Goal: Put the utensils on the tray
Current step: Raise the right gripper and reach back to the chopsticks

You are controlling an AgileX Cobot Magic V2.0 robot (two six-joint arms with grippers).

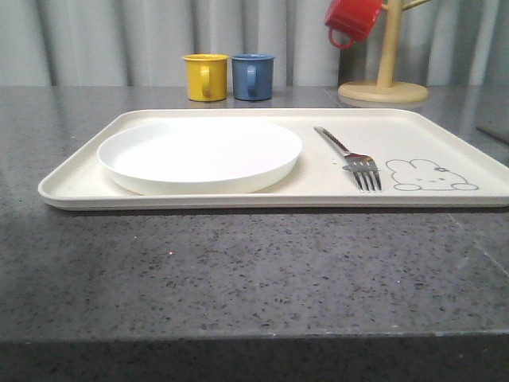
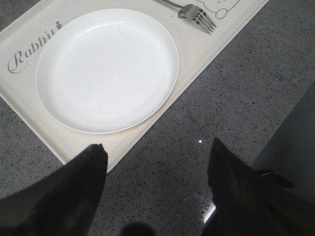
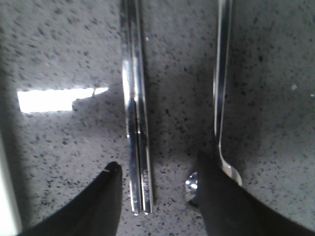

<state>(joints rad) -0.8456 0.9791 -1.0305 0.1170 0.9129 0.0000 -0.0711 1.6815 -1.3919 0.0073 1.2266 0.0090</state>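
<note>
A glossy round plate (image 1: 199,155) and slim steel fork (image 1: 350,157) lie on the cream tray (image 1: 71,185), mid-frame. Shiny chopsticks (image 3: 137,123) and spoon (image 3: 221,98) rest on the speckled table (image 1: 254,270) near the right pincer's (image 3: 160,189) spread, empty fingers. The left pincer (image 2: 155,167) gapes empty.

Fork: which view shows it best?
The front view: the whole fork lies on the tray beside the plate. The left wrist view catches just its tines and part of the handle.
</note>
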